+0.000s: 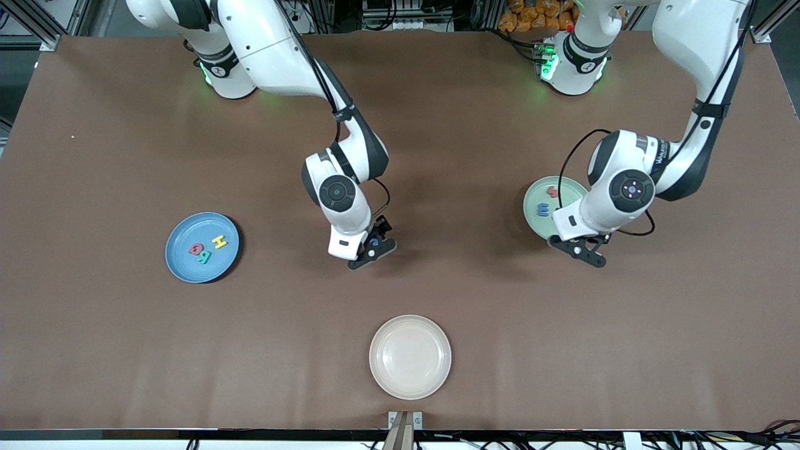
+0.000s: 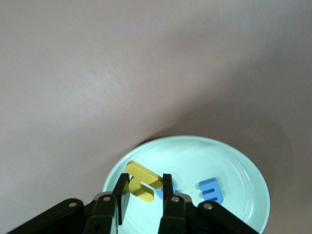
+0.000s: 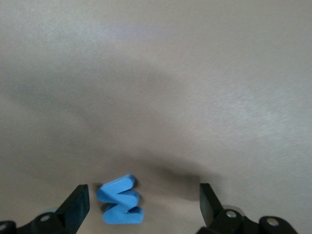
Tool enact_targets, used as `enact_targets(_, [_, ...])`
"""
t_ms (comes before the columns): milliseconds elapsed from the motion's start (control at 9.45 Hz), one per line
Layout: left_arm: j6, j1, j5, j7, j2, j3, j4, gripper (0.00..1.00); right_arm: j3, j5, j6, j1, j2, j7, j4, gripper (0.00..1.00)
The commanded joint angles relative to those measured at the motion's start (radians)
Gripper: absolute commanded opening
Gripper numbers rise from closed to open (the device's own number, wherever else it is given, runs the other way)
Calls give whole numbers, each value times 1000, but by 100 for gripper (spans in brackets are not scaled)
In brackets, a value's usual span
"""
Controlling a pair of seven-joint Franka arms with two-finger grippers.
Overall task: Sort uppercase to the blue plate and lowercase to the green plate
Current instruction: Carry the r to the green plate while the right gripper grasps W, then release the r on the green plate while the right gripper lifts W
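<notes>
The left claw point(image 2: 144, 195) hangs over the green plate point(image 2: 234, 161), at the rim nearer the front camera, its fingers pinched tight on the yellow h point(image 2: 142, 181), which sits tilted between them. On that plate lie a blue m point(image 2: 211, 190) and, seen from the front, a red letter point(image 1: 552, 191) farther from the front camera than the m.

The right claw point(image 3: 141, 202) is down near the middle of the table point(image 1: 437, 125), jaws spread wide. The blue M point(image 3: 119, 200) lies flat on the table between its fingers, closer to one finger than the other, untouched.

The blue plate point(image 1: 181, 259), toward the right arm's end, holds the yellow H point(image 1: 219, 242), red Q point(image 1: 195, 249) and teal R point(image 1: 204, 256). A cream plate point(image 1: 409, 384) sits nearest the front camera.
</notes>
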Motion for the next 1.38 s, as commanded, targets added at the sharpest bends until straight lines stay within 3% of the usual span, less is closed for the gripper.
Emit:
enact_targets(0, [46, 15, 8, 0, -80, -9, -124, 0, -7, -20, -2, 23, 22, 53, 26, 100])
enact_targets(212, [49, 15, 5, -3, -110, -9, -178, 0, -7, -21, -4, 27, 21, 53, 26, 100])
enact_targets(423, [136, 20, 5, -3, -99, -8, -233, 0, -11, -24, -4, 32, 19, 53, 22, 100])
enact_targets(529, [138, 34, 5, -3, -98, -8, -240, 0, -11, -35, -4, 32, 18, 53, 22, 30])
enact_targets(635, [138, 43, 5, 6, -104, -8, -255, 0, -11, -35, -4, 32, 18, 53, 22, 0])
enact_targets(1164, [154, 71, 5, 12, -102, -6, -286, 0, -42, -35, -27, 21, -10, 80, 14, 0])
enact_targets(1270, [154, 75, 5, 10, -105, -6, -295, 7, -78, -35, -78, 29, -22, 130, 16, 0])
